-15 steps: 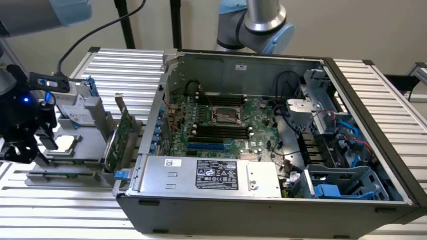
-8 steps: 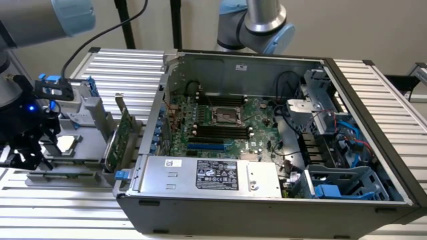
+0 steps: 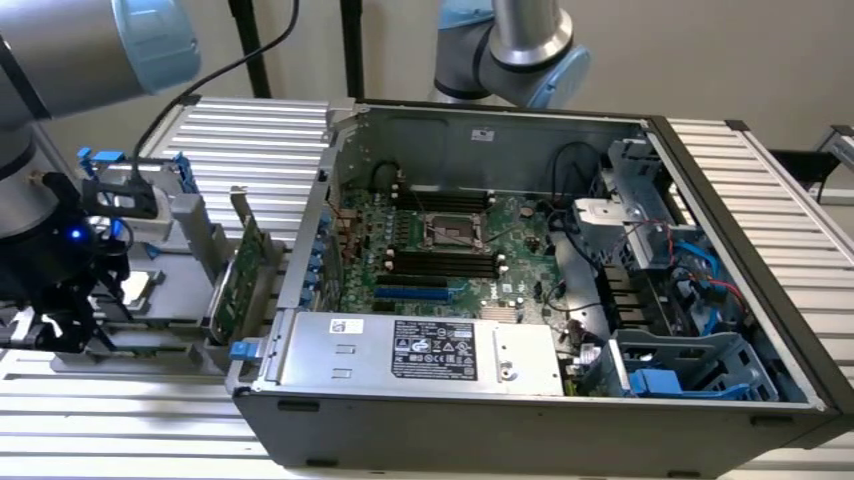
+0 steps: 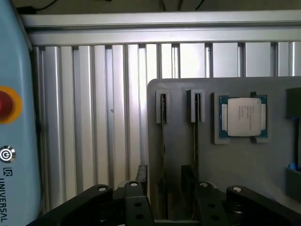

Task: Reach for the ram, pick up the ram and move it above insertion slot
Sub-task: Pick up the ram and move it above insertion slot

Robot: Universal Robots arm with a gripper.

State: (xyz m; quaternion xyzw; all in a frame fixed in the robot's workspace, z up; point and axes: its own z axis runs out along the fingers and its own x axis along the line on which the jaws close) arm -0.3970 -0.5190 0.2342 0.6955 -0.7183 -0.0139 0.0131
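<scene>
Claw (image 4: 164, 188), spread open, straddles the ram (image 4: 163, 141) standing on edge just beneath, its long axis threading the gap.

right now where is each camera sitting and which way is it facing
Exterior view: off the arm, above the open case, looking down into it; the arm and its pincer stand at the exterior view's left.
Wrist view: on the wrist, looking down past the open pincer at the grey holder with a cpu; the arm's blue teach pendant shows too.
Shared: the pincer and the grey holder.
</scene>
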